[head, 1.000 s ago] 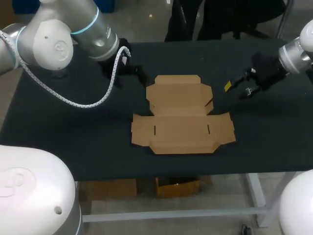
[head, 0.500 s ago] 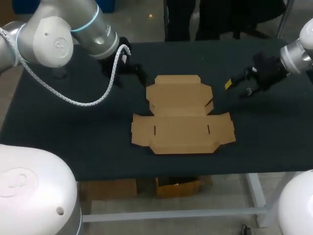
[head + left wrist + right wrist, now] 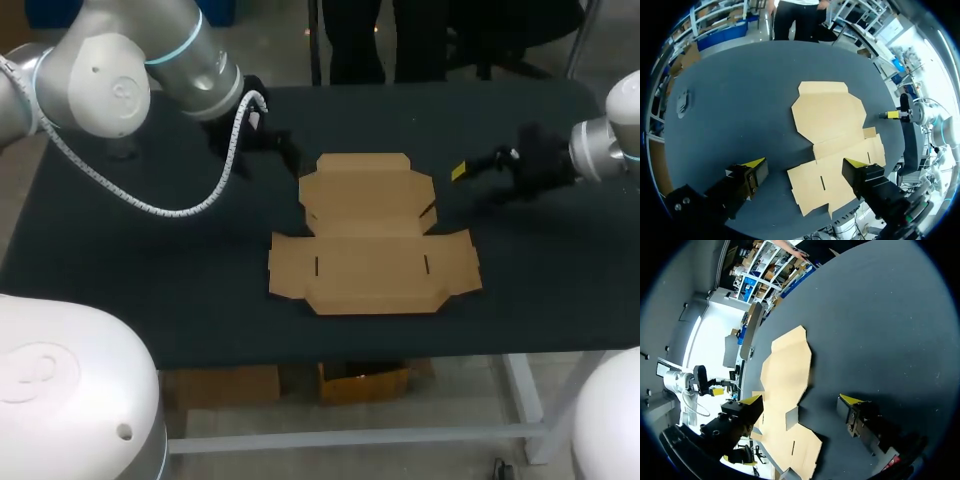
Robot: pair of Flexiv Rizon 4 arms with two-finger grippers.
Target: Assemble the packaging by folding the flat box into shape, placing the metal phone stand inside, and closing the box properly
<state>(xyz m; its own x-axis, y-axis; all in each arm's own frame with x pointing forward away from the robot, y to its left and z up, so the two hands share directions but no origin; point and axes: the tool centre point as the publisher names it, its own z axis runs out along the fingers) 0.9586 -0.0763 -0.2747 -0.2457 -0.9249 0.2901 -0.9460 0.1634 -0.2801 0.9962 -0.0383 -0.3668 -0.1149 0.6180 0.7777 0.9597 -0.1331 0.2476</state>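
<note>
Lying flat on the table (image 3: 150,280), the box (image 3: 370,235) is flanked by the left gripper (image 3: 805,167) and right gripper (image 3: 801,400), both spread and empty; it should be folded along its creases with the base pinned.

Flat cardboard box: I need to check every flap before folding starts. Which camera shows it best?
The head view: the flat box lies whole and unobstructed, with both slots visible. The left wrist view shows it too, but curved, with one edge behind the left gripper. The right wrist view sees it only slantwise and foreshortened.
</note>
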